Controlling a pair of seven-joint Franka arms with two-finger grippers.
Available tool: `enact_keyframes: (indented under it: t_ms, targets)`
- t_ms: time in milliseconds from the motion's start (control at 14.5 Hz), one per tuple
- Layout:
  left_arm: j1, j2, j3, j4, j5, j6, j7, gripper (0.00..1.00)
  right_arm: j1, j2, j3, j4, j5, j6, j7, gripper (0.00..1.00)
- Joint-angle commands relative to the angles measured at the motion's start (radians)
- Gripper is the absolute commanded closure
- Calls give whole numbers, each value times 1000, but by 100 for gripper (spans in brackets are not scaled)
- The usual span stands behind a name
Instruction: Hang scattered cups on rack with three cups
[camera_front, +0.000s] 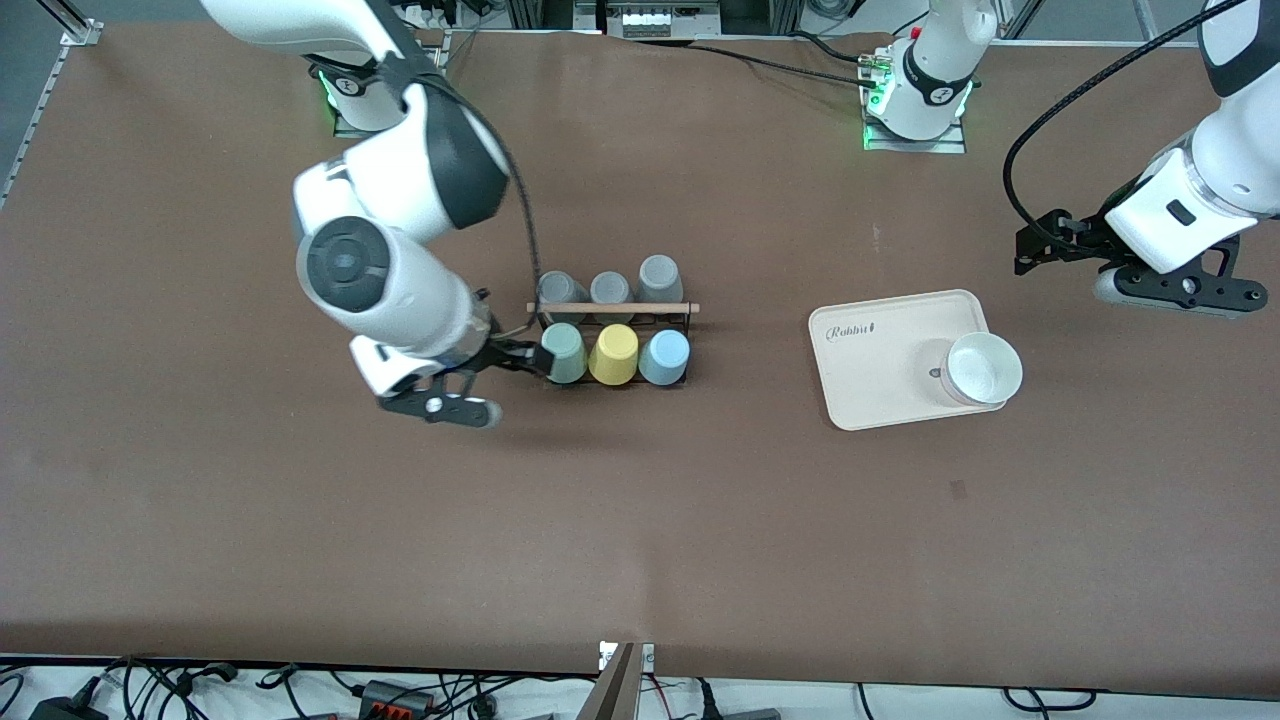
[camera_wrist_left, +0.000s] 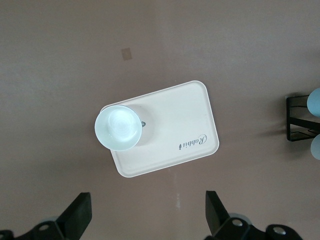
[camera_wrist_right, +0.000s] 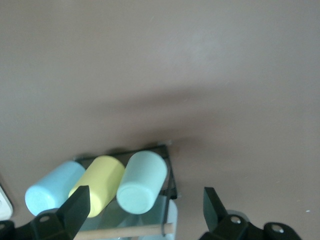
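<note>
The black wire rack with its wooden rod stands mid-table. On its pegs nearer the front camera tilt a sage-green cup, a yellow cup and a light blue cup; three grey cups sit in the row farther from the camera. My right gripper is open high above the table off the rack's end toward the right arm, gripping nothing. My left gripper is open and empty, up over the table beside the tray.
A cream tray lies toward the left arm's end of the table, with a white cup standing upright on the corner nearer the camera. Bare brown tabletop surrounds the rack and the tray.
</note>
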Motion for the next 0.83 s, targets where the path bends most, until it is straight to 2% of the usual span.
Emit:
enact_keyframes:
  t_ms: [0, 138, 344, 551, 757]
  targets:
    - [2, 6, 2, 19, -1, -10, 22, 0, -106, -13, 9, 15, 6, -25, -109, 0]
    - [3, 6, 5, 17, -1, -10, 23, 0, -174, -22, 8, 15, -2, -43, -189, 0]
    - [4, 6, 5, 17, -1, -12, 23, 0, -234, -68, 11, 13, -113, -77, -295, 0]
    - [4, 6, 5, 17, -1, -15, 23, 0, -321, -141, 12, -25, -120, -91, -376, 0]
    - [4, 6, 5, 17, -1, -16, 25, 0, -415, -203, 12, -79, -112, -91, -563, 0]
